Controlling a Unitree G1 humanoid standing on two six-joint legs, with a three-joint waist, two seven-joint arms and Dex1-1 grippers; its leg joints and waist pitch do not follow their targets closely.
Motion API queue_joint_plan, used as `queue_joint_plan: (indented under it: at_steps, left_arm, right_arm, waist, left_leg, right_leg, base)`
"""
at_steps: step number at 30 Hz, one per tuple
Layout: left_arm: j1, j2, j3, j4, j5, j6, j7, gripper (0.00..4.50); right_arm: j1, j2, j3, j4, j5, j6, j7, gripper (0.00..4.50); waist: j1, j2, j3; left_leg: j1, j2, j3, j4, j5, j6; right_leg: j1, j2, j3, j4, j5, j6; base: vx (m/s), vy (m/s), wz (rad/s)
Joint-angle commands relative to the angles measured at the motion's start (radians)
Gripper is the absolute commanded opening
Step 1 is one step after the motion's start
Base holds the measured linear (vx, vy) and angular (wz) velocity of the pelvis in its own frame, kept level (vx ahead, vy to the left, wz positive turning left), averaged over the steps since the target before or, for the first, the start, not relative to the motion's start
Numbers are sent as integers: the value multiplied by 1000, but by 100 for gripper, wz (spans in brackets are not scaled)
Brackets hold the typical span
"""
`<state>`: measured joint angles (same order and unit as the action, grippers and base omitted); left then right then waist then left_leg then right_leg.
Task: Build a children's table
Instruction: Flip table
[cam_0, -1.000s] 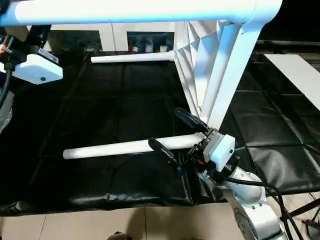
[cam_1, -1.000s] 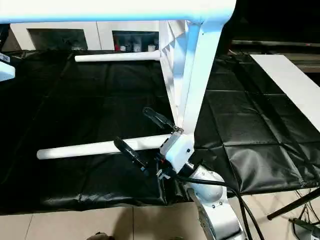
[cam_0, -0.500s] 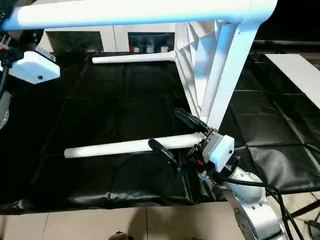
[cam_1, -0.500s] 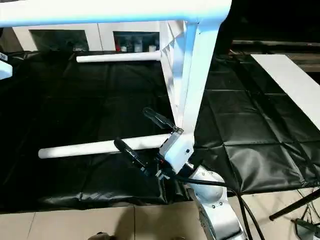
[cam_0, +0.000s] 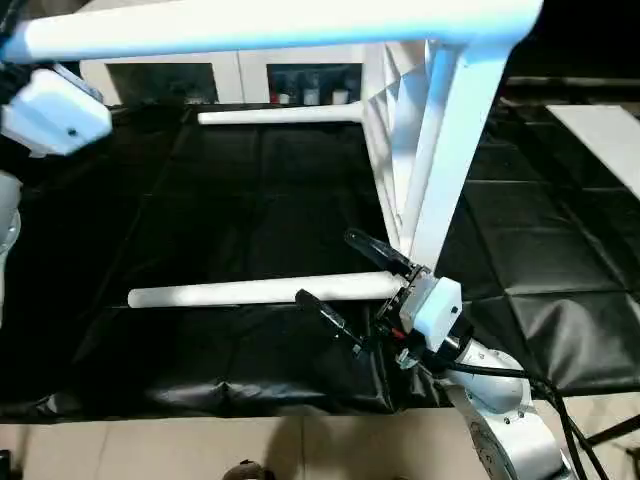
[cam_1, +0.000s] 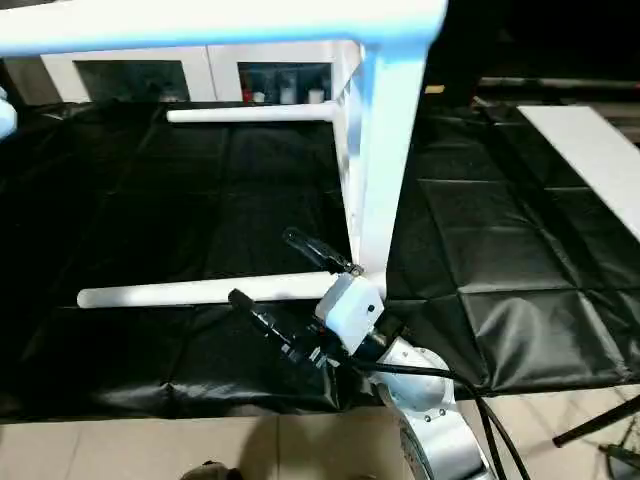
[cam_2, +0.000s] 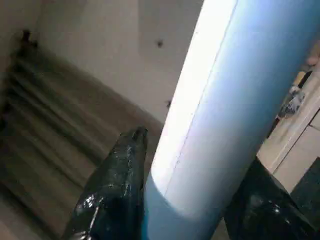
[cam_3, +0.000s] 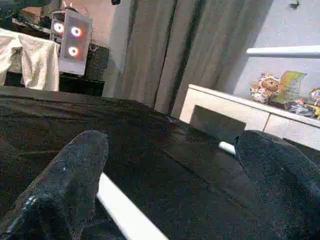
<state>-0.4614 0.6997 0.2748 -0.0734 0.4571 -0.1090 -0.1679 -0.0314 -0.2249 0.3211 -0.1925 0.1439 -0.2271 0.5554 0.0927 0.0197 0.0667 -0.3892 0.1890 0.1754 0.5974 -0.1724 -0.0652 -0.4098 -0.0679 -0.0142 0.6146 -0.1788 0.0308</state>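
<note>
At far left, the left gripper (cam_2: 190, 200) has its two black fingers clamped around a raised white leg (cam_0: 270, 25) of the children's table, whose tabletop (cam_0: 395, 120) stands on edge on the black mat (cam_0: 200, 220). Rightward, the right gripper (cam_0: 352, 285) hangs with fingers spread wide either side of the lowest leg (cam_0: 250, 292), touching nothing. If the left grip slips on the smooth tube, the table could tip over.

White table (cam_0: 440, 170), on its side

Even indoor light, dark ground.
Glare whitens the raised table leg (cam_0: 270, 25); the black floor sheet (cam_0: 250, 200) shines faintly.
</note>
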Motion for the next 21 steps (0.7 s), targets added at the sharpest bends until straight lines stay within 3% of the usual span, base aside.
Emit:
queue_joint_plan:
  at_steps: [1, 8, 13, 16, 21]
  left_arm:
    - [-35, -59, 71, -5, -182, 79, 34, 185]
    - [-83, -118, 122, -66, -240, 229, 18, 186]
    - [-95, -150, 148, -96, -246, 317, 20, 186]
    - [-98, -151, 155, -106, -240, 351, 13, 186]
    - [-93, -130, 149, -113, -232, 361, -16, 186]
  right_arm:
    - [2, -5, -5, 3, -10, 7, 10, 450]
    - [2, -15, -4, 8, -8, 11, 18, 450]
    - [4, -29, 0, 5, -7, 15, 27, 450]
    - [-1, -41, -7, 6, -2, 16, 36, 450]
    - [-18, -58, -22, 1, 10, 29, 51, 450]
  waist:
    - [-2, -1, -59]
    - [1, 1, -67]
    - [-7, 0, -61]
    - [-11, -4, -61]
    - [-14, -2, -62]
  left_leg:
    - [23, 30, -19, -84, -356, -10]
    - [12, 28, -15, -71, -235, 24]
    - [10, 29, -16, -76, -282, 17]
    - [8, 26, -16, -75, -281, 22]
    - [8, 27, -16, -73, -262, 30]
  right_leg:
    - [18, -49, 31, -73, -261, -158]
    - [23, -45, 24, -57, -106, -188]
    - [26, -47, 23, -65, -173, -181]
    - [26, -48, 24, -68, -196, -173]
    - [25, -46, 23, -68, -186, -178]
  base:
    - [0, 0, 0]
    - [0, 0, 0]
    - [0, 0, 0]
    - [0, 0, 0]
    - [0, 0, 0]
